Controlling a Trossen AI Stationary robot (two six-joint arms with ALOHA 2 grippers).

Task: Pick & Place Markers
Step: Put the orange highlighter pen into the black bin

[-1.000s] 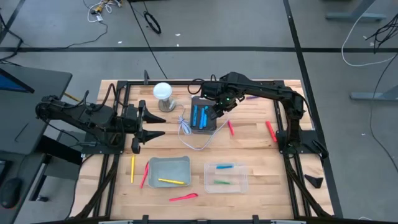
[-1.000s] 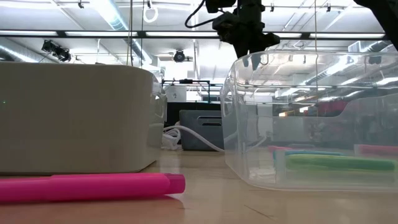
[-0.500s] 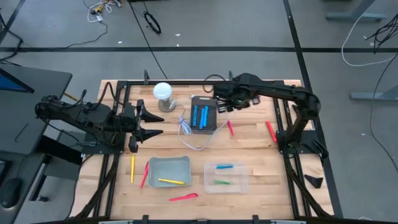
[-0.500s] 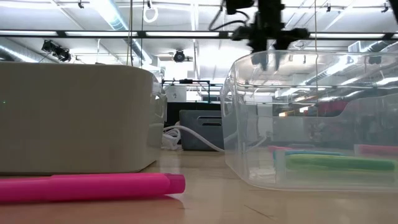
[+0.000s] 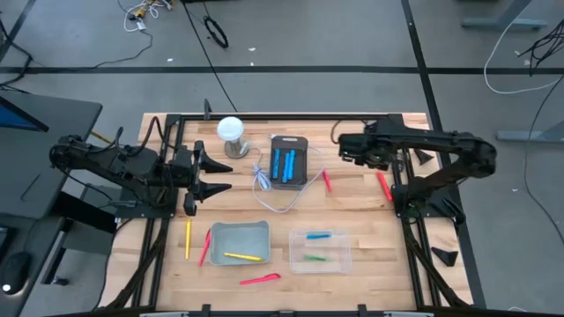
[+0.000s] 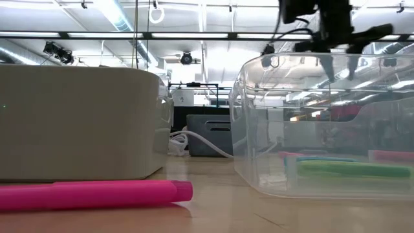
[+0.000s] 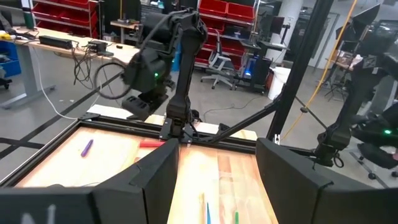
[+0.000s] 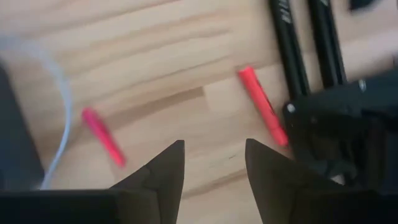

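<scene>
While the right tool (image 5: 346,150) hangs spread and empty above the tabletop (image 5: 352,207) between two red markers (image 8: 262,104), it should settle squarely over one, fingers straddling its middle, before dropping; the left tool (image 5: 220,176) waits spread.

Markers, all lying flat. Ahead of the right arm's open jaws: a red marker (image 8: 262,106) and a pink marker (image 8: 103,136), well apart. Farther from these jaws: blue markers (image 5: 282,164), yellow marker (image 5: 188,239), green marker (image 5: 313,258).
</scene>
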